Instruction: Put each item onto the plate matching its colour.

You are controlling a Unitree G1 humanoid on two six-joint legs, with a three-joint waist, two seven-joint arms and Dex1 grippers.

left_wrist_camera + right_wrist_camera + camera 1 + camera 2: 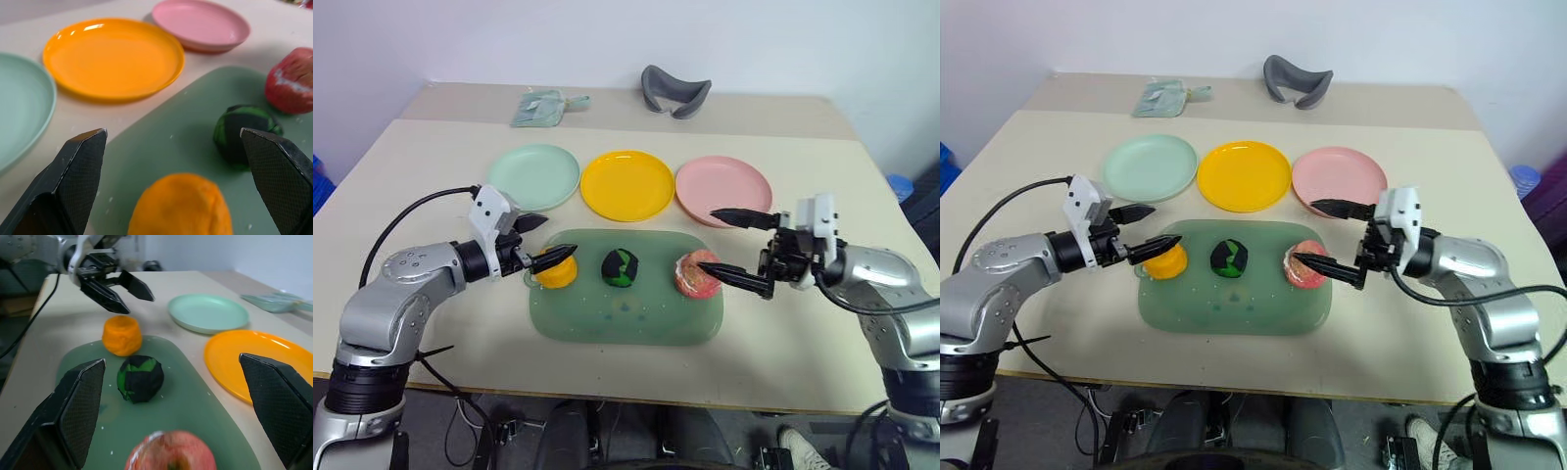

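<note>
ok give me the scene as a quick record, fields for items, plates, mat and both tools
mat: green mat on the table, holding all three items in a row
orange lump: robot's left end of the mat
green-and-black ball: middle
pink-red apple piece: right end
plates: mint green plate, yellow plate, pink plate, in a row beyond the mat, all empty
left tool: open, at the orange lump, nothing held
right tool: open, at the apple piece, nothing held
sorted so far: none
</note>
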